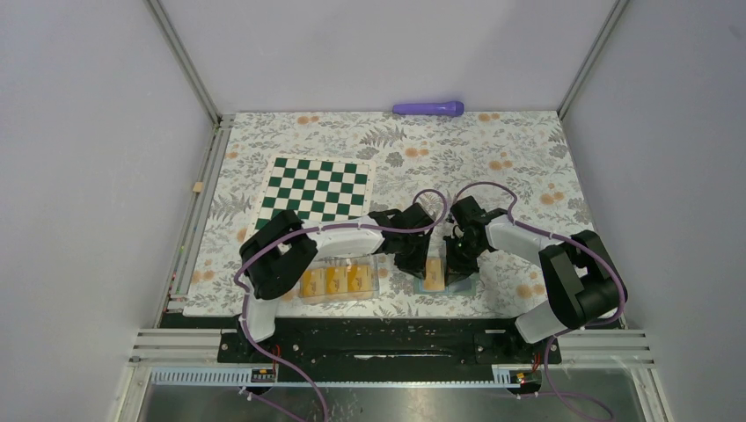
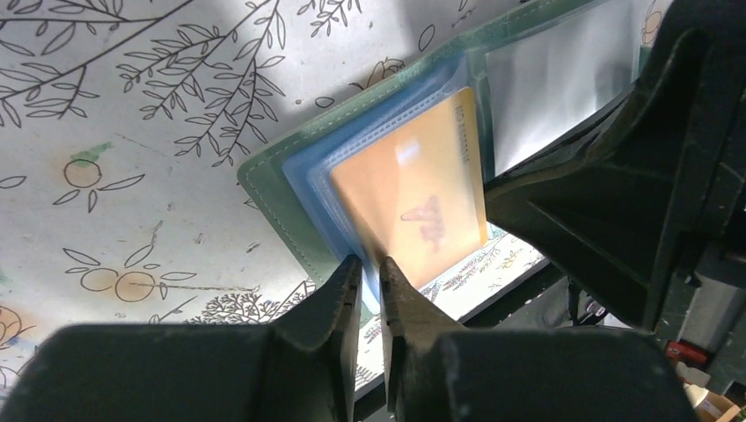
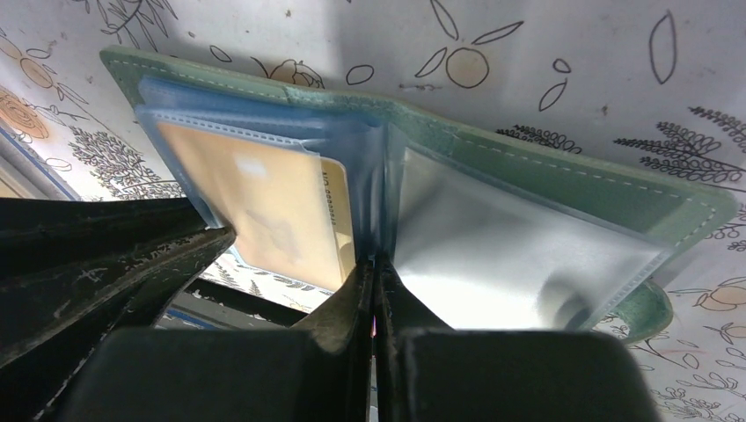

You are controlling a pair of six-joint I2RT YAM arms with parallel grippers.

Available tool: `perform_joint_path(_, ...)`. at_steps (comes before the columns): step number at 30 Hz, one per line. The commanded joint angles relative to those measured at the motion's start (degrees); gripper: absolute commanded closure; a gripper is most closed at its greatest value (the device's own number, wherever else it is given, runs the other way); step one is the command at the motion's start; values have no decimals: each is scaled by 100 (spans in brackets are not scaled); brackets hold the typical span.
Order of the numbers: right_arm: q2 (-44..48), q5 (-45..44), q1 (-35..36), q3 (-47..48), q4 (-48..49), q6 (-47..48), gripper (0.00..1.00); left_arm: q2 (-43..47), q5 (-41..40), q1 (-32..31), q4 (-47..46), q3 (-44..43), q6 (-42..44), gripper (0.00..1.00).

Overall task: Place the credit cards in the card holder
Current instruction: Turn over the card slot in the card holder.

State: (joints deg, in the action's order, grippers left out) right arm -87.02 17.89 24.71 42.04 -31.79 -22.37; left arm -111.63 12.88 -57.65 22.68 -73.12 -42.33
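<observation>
Your right gripper [image 3: 374,271] is closed tight, with its tips set on the centre fold of the holder [image 3: 545,167]. I judge this pins the holder open on the mat [image 2: 132,132].

Your left gripper [image 2: 368,271] stands at the holder's near edge, its fingers [image 2: 339,294] almost together with a slit between them. The near corner of the card [image 2: 409,198] meets that slit. I cannot tell whether it is pinched.

The card lies part-way inside the holder's blue sleeve, so I judge insertion is the step in hand. It is orange-yellow and glossy, with faint print, and it looks blurred.
</observation>
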Motion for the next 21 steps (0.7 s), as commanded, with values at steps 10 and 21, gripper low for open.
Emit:
perform_joint_path(10,-157,182,52,26,109,6,100,-112,-526,-312,686,-892,381,67)
perform_joint_path(21,-149,226,56,30,100,2,100,-321,-1137,-486,1492,-1481,733,65)
